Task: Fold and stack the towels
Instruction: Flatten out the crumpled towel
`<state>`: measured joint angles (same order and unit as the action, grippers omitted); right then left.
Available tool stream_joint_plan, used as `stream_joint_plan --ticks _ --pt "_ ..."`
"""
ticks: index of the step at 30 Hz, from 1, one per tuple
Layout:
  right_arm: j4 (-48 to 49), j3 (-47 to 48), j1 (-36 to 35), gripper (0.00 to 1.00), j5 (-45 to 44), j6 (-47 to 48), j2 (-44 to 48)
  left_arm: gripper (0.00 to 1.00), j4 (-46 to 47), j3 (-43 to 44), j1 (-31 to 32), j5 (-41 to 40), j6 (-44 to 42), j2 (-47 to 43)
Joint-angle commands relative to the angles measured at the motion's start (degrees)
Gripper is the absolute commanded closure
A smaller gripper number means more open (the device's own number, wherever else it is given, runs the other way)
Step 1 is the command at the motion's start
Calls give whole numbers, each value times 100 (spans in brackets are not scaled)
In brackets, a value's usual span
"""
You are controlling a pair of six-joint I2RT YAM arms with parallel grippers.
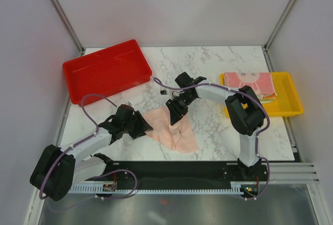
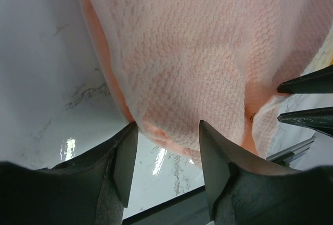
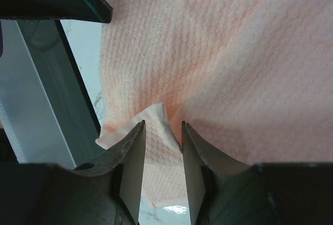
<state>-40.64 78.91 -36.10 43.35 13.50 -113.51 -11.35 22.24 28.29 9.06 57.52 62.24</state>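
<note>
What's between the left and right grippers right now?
Only the peach towel. In the top view it spans the table from the left gripper to the right gripper. Nothing else sits in that gap.

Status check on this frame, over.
Left gripper open astride peach towel edge. Right gripper around a fold, grip unclear. Towel rumpled on table. Nothing blocking.

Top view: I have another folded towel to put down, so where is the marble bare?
Bare marble lies at the far side between the red tray and the yellow tray, and near the front between the peach towel and the right arm's base. The centre is crowded: the left gripper and right gripper both sit at that towel.
</note>
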Motion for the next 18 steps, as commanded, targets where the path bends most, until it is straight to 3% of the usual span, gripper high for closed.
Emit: stream_joint_plan --ticks 1,6,9,12,13,18 --pt "-14 10 15 58 174 189 -92 43 406 184 -34 -70 -363 270" --pt "4 -25 24 55 112 206 -83 43 458 377 -34 -97 -452 631" --pt "56 -43 15 62 94 206 -22 43 511 483 -34 -176 -522 772" --pt "293 -156 24 87 -116 66 127 43 485 842 -61 -308 -750 1018" --pt "389 -201 24 100 -195 -117 206 43 433 1113 -87 -334 -820 1123" --pt "1627 -920 41 100 -387 -1233 1293 42 -155 2388 -263 -335 -1374 1572"
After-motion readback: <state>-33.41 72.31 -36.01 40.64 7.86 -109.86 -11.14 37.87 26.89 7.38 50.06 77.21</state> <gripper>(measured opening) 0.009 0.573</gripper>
